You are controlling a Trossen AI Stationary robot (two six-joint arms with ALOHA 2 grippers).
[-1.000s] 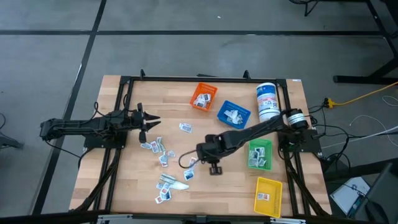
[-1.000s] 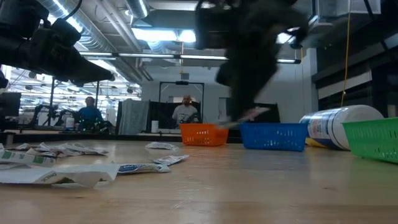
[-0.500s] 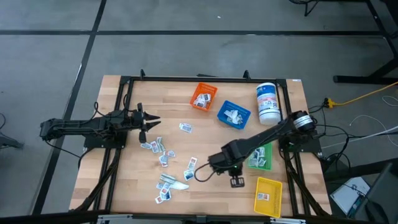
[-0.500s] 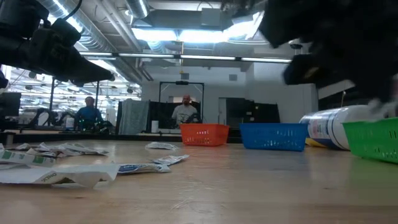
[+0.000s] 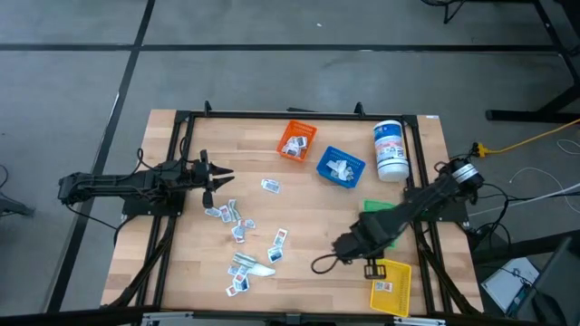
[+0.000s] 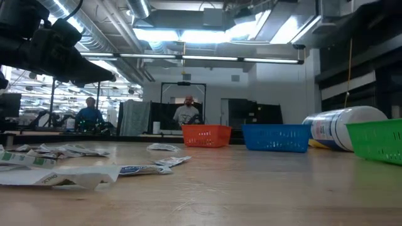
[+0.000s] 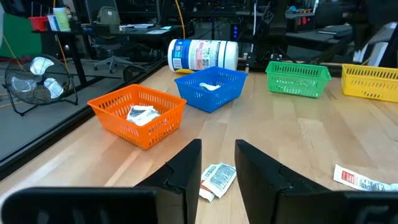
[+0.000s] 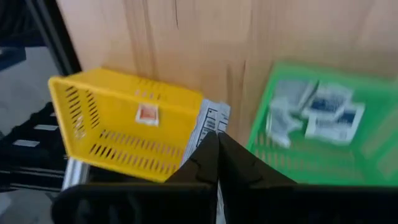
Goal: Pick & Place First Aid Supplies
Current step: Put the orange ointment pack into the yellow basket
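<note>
Risk of misdrop: small flat white packet (image 8: 210,122) pinched in right gripper (image 8: 216,144), between yellow plastic bin (image 8: 99,134) and green plastic bin (image 8: 267,127); left gripper (image 7: 217,163) spread, idle over scattered packets (image 5: 237,237).

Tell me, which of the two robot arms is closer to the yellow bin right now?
The right. The right gripper hovers just beside the yellow bin, holding a packet. The left gripper waits across the table.

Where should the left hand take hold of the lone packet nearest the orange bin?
Pinch the packet across its narrow width, with the left hand coming straight down. It lies flat on the table, apart from the others, so a sideways approach would probably find no edge.
</note>
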